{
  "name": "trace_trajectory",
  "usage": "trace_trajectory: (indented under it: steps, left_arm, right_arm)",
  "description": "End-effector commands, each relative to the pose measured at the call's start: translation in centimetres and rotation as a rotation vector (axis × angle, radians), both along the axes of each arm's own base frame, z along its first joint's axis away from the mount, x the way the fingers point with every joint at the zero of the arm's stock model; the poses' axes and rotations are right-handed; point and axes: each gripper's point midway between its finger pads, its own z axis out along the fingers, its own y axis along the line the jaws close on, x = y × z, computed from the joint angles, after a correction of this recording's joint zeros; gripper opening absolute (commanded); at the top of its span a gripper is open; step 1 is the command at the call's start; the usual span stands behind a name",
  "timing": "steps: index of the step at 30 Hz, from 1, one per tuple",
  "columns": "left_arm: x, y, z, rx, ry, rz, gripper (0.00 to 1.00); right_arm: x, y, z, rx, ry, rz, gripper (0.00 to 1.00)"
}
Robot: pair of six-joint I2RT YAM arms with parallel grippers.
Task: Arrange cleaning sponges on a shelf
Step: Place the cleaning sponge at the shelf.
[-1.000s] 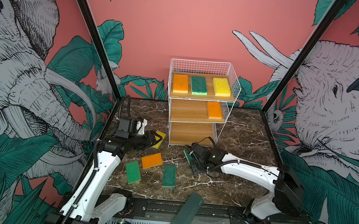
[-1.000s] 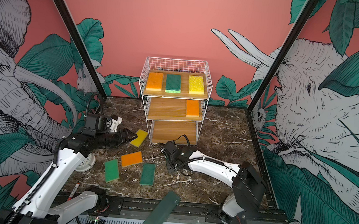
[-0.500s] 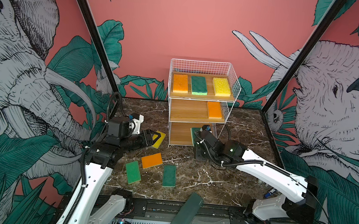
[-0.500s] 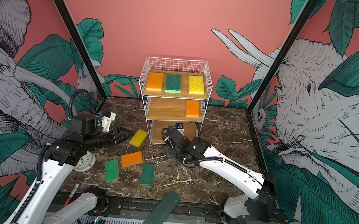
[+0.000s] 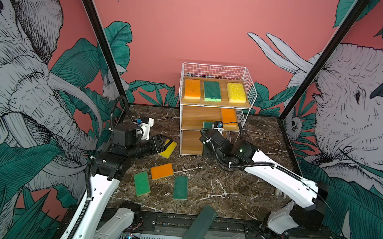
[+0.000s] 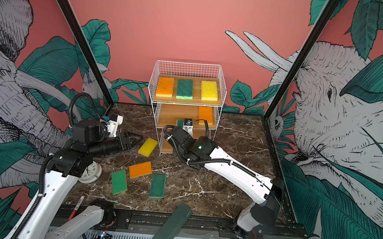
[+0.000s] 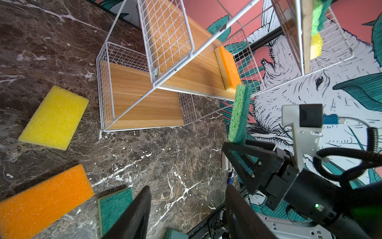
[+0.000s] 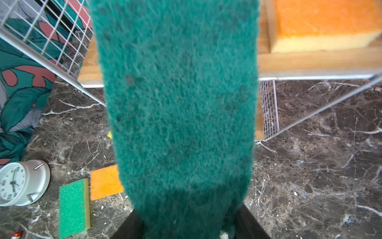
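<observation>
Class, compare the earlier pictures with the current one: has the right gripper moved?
Yes. The right gripper, shut on a green sponge, has risen from the marble table toward the shelf, to its middle board.

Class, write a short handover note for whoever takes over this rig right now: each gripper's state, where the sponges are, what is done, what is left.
Right gripper: shut on a green sponge, held on edge at the front of the middle board of the shelf.
Left gripper: open, empty, near the yellow sponge on the table.
Done: three sponges on the top board, an orange sponge on the middle board.
Left: set the held sponge down; shelve the four on the table.
</observation>
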Motion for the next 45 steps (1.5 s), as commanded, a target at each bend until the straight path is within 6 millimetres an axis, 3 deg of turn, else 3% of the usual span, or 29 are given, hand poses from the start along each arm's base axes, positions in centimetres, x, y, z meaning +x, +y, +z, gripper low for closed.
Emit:
trace_trajectory:
  steps: [1,14,23,45]
  left_arm:
    - [0.1,-0.1,1.0,-0.011,-0.041,-0.007,0.59]
    - [-0.1,-0.3,1.7,-0.033,-0.061,-0.016,0.60]
    - [-0.1,-0.1,1.5,-0.009,-0.060,-0.015,0.60]
    - [0.2,-0.2,1.8,-0.018,-0.067,-0.012,0.60]
  right_arm:
    - [1.0,-0.5,0.9,-0.049,-0.035,-0.024,0.56]
    - [4.6,-1.7,1.2,-0.009,-0.071,-0.161,0.59]
    - [6.6,-1.3,1.3,-0.063,-0.086,-0.154,0.59]
    - [8.6,-1.4,2.7,-0.085,-0.132,-0.165,0.62]
